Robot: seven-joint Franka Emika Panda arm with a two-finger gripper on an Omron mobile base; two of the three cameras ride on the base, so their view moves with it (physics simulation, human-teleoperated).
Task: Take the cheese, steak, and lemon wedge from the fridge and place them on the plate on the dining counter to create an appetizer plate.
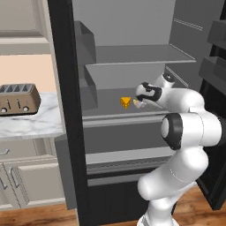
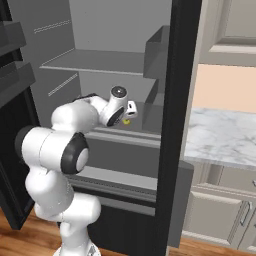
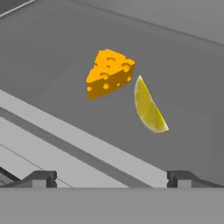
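1. Orange-yellow cheese (image 3: 109, 73) sat on the grey middle shelf (image 1: 106, 112) of the fridge (image 1: 66, 110), not yet picked; it also showed in the left base view, just beside the hand.
2. Lemon wedge (image 3: 148, 107) lay on the same shelf, just beside the cheese and apart from it by a thin gap. Also not picked.
3. Steak: I couldn't find it in any frame, so its location was unknown from here.
4. Fridge door (image 1: 216, 110) was already open, so that step read as done.
5. Gripper (image 3: 111, 177) was reached into the fridge at shelf level, jaws spread wide with nothing between them. Fingertips (image 3: 41, 178) stood short of both items, over the shelf's front lip.
6. Plate and dining counter weren't visible, so I couldn't tell whether anything was on the plate yet.
7. Judgement: early in the task. With cheese and lemon both on the shelf, at least two of three transfers remained, each needing a grasp, a drive to the counter and a placement.
8. Cheese sat roughly centred ahead of the gripper, so it looked like the likelier first target; that's a guess.
9. Risk: the two pieces sat close, so closing on the cheese could nudge the lemon.
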